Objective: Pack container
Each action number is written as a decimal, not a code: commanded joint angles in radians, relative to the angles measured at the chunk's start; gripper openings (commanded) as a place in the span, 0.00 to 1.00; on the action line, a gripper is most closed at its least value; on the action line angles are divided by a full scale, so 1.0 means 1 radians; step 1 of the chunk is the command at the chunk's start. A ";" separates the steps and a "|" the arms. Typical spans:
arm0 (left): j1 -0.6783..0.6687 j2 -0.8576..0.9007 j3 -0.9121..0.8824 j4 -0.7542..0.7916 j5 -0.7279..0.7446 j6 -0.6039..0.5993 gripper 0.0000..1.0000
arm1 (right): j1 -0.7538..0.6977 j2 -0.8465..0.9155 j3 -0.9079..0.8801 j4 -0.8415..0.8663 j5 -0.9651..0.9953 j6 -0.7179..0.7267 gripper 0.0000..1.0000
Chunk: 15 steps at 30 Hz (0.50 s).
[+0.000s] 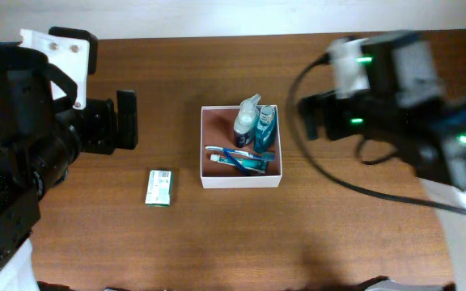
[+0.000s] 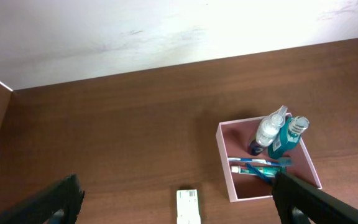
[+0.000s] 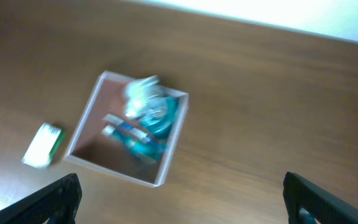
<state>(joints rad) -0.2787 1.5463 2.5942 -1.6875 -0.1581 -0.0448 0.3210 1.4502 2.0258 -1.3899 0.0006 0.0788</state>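
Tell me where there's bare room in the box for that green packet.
In the overhead view, the container's upper-left corner is bare, between its left wall, the spray bottle and the toothbrush, and so is a strip along its front. Bottles crowd the upper right; toothpaste lies across the lower middle.

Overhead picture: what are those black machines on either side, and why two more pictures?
They are two robot arms at a brown wooden table. One camera looks down from above; the other two ride on the wrists, their own black fingers showing at the bottom corners. The left hand and right hand are open, holding nothing. On the table sits a square shallow white-walled box holding two small bottles, a blue toothbrush and a tube. A flat green-and-white packet lies outside it.
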 commanded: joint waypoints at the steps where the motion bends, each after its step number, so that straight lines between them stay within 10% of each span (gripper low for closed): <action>1: 0.005 -0.010 -0.002 0.000 -0.008 0.016 0.99 | -0.128 -0.121 -0.019 0.021 -0.003 -0.023 0.99; 15: 0.005 -0.010 -0.002 0.000 -0.008 0.016 0.99 | -0.336 -0.843 -1.145 0.538 -0.069 -0.011 0.99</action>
<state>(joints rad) -0.2787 1.5459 2.5938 -1.6840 -0.1581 -0.0448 0.0071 0.7444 1.0290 -0.8711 -0.0311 0.0563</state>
